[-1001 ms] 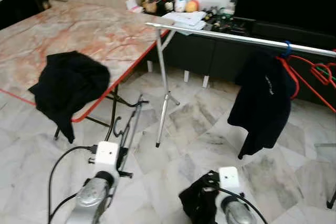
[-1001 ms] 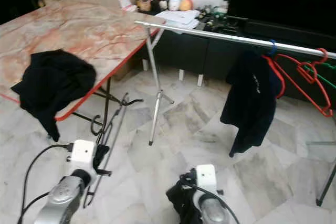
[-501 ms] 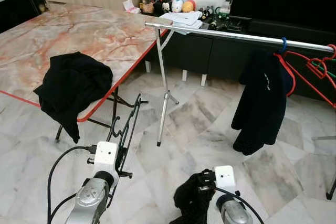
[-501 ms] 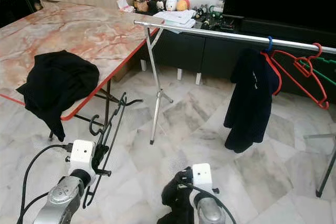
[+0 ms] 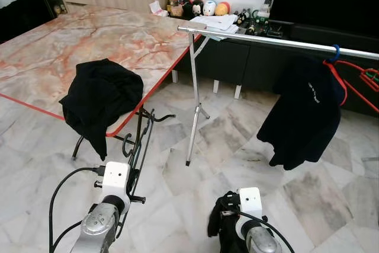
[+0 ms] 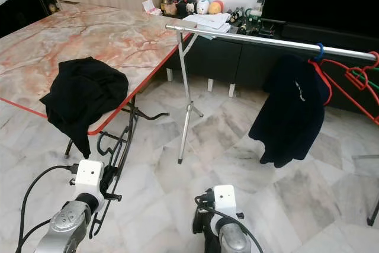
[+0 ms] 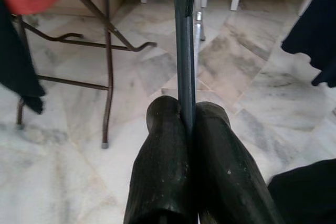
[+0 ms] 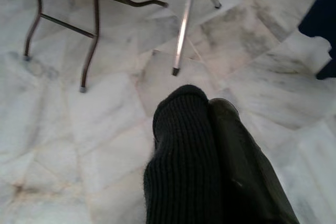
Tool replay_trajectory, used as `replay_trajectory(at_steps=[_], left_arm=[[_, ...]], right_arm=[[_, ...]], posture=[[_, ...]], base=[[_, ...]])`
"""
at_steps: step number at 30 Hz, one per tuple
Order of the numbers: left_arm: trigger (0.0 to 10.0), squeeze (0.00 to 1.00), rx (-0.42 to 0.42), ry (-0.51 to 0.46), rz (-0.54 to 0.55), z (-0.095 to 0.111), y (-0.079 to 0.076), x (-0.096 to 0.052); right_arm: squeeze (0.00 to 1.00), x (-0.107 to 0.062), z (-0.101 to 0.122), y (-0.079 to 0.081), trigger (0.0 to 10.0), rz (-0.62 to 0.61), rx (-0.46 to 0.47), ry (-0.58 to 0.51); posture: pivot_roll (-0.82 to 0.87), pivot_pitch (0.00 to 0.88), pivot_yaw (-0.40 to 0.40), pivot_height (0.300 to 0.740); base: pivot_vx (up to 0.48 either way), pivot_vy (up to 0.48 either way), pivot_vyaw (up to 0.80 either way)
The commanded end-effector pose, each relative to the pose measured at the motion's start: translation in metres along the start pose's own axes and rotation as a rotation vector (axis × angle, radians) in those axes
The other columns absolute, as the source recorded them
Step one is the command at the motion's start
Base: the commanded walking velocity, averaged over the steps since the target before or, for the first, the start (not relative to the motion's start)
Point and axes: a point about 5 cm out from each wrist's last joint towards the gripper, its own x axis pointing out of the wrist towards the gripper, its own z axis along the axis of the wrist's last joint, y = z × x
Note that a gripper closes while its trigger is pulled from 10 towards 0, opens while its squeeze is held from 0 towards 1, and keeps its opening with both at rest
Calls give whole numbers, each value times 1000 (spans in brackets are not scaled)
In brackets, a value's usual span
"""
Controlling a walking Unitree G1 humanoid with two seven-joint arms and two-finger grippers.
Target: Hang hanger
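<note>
Step in hand, as judged: carry the black hanger (image 5: 141, 146) to the silver rail (image 6: 266, 41) and hook it on; to do it well, raise the hook end above rail height first, come in over the bare stretch between the tripod leg (image 5: 192, 119) and the dark garment (image 5: 305, 114) already hanging there, then lower so the hook drops over the bar; keep clear of the red hangers (image 6: 349, 84) at the far end, and avoid catching the hook on the table frame (image 5: 139, 124) just beside it; left gripper (image 7: 187, 111) has its two fingers pressed together on the thin hanger wire, which runs straight out between the pads; grip looks narrow, so the hanger could swivel when lifted; slow wrist moves are advisable; in the head views the hanger stands up from the left gripper, low, near the corner of the marble-patterned table (image 5: 89, 39), well apart from the rail; right gripper (image 8: 207, 103) is closed on a black knitted cloth (image 8: 178, 145), which wraps one finger and bunches under the wrist; it hangs low over the marble floor (image 6: 237, 140); whether that cloth belongs on the hanger cannot be told; another black garment (image 6: 83, 96) is draped over the table edge; nothing hung by this robot yet; most of the task seems to remain.
</note>
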Motion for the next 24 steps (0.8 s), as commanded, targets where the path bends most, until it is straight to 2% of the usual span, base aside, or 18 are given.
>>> replay_trajectory(at_steps=[1, 4, 6, 9, 13, 20, 24], left_arm=[[10000, 0, -8, -6, 1, 3, 0, 0], [10000, 0, -10, -2, -3, 3, -1, 0], [10000, 0, -14, 1, -3, 3, -1, 0], [10000, 0, -12, -4, -4, 3, -1, 0], [10000, 0, -9, -5, -4, 3, -1, 0], [10000, 0, -6, -5, -4, 3, -1, 0], [10000, 0, -11, -13, -7, 4, -1, -1]], right_arm=[[0, 0, 2, -2, 10000, -6, -1, -4], [0, 1, 2, -2, 10000, -7, -1, -4], [0, 1, 2, -2, 10000, -8, -1, -4], [0, 0, 2, -3, 10000, -11, 0, -4], [0, 0, 2, -3, 10000, -11, -1, -4], [0, 0, 1, -3, 10000, -12, -1, -2], [0, 0, 1, -4, 10000, -14, 0, 0]], posture=[[58, 88, 57, 740], [58, 88, 57, 740], [59, 88, 57, 740], [59, 88, 57, 740], [57, 88, 58, 740], [56, 89, 56, 740], [55, 89, 56, 740]], base=[[0, 0, 0], [0, 0, 0], [0, 480, -800], [0, 417, 0], [0, 0, 0], [0, 0, -800], [0, 0, 0]])
